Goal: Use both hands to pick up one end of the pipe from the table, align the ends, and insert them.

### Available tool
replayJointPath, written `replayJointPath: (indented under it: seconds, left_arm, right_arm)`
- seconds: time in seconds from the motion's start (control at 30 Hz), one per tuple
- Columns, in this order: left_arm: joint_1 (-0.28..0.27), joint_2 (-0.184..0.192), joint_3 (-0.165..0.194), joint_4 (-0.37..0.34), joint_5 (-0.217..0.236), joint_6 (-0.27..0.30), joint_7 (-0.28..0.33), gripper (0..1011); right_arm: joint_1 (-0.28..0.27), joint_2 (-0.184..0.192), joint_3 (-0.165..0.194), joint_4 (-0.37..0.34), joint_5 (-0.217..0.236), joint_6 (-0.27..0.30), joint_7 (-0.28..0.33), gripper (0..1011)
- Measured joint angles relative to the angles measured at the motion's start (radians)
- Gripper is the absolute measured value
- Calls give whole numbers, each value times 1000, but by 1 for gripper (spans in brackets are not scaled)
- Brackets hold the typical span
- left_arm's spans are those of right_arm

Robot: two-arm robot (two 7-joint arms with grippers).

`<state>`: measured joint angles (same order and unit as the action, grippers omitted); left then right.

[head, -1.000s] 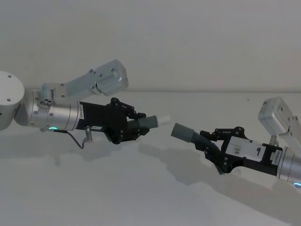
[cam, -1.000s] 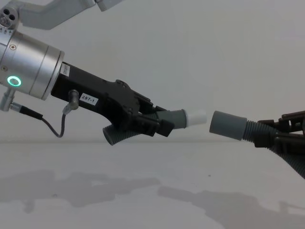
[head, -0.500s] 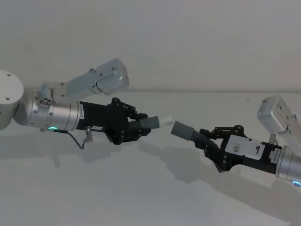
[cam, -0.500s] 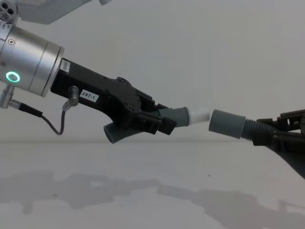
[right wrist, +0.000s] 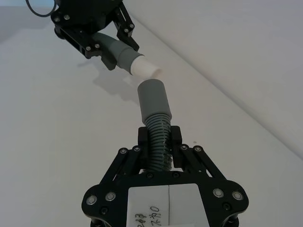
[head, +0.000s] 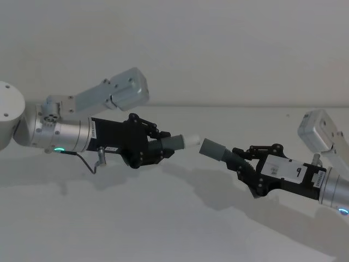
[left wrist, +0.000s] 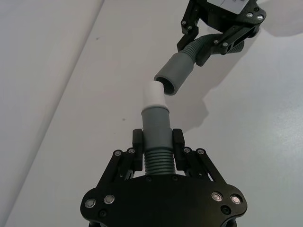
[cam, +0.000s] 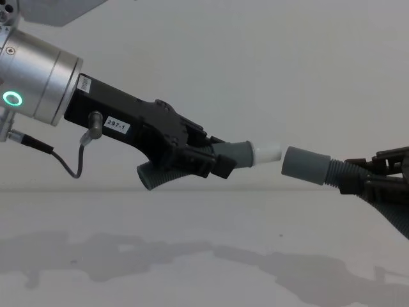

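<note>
White tip right at grey cuff mouth, axes slightly kinked. Both jaws clamped on hose pieces, left gripper, right gripper, above desk.

A pale grey wall stands in the bkgd, plain and matte. A thin black cable hangs in a loop, w/ a small silver plug at its end. One tiny dark speck lies near the wall's foot.

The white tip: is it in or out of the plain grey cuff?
Out. The white tip sits just at the plain grey cuff mouth, off-axis.
</note>
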<state>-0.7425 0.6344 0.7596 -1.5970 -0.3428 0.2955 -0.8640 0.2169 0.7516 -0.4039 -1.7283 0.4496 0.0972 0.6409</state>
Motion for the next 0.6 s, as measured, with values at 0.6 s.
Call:
replayJointPath:
  seconds: [0.6]
  left_arm:
    - [-4, 7, 18, -13, -3, 4, 4, 357]
  right_arm:
    - [-5, 13, 5, -17, 10, -7, -2, 264]
